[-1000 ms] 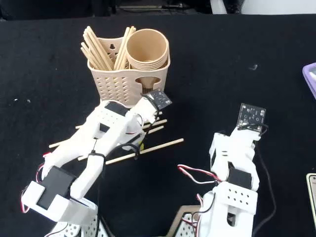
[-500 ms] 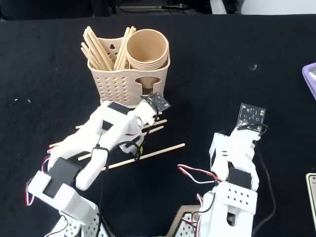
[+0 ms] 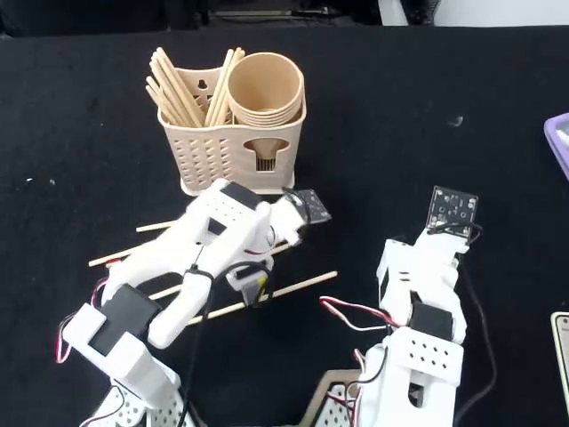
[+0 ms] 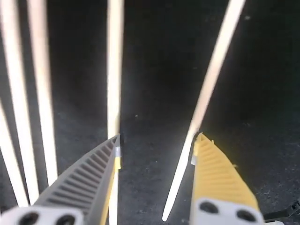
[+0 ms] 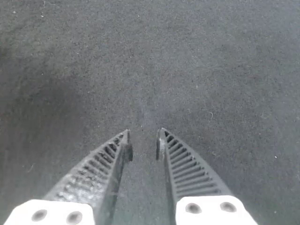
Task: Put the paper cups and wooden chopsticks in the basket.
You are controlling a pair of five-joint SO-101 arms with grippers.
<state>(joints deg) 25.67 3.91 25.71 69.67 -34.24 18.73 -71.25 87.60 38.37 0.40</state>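
Note:
A beige basket (image 3: 222, 151) at the back holds several wooden chopsticks (image 3: 173, 89) and stacked paper cups (image 3: 265, 89). Several loose chopsticks (image 3: 302, 285) lie on the black table in front of it, partly hidden under my left arm (image 3: 204, 236). My left gripper (image 4: 157, 139) is open just above the table, its fingertips straddling the gap between one chopstick (image 4: 115, 70) and another (image 4: 213, 75); nothing is held. Three more chopsticks (image 4: 40, 93) lie beside them. My right gripper (image 5: 143, 140) hovers over bare table, open by a narrow gap and holding nothing.
The right arm (image 3: 427, 276) sits folded at the near right. A purple object (image 3: 560, 133) pokes in at the right edge. Bare black table (image 3: 418, 107) spreads to the right of the basket.
My left arm has swung its wrist to the right and nearer, over the loose chopsticks. The nearest chopstick has shifted slightly. The right arm has not moved.

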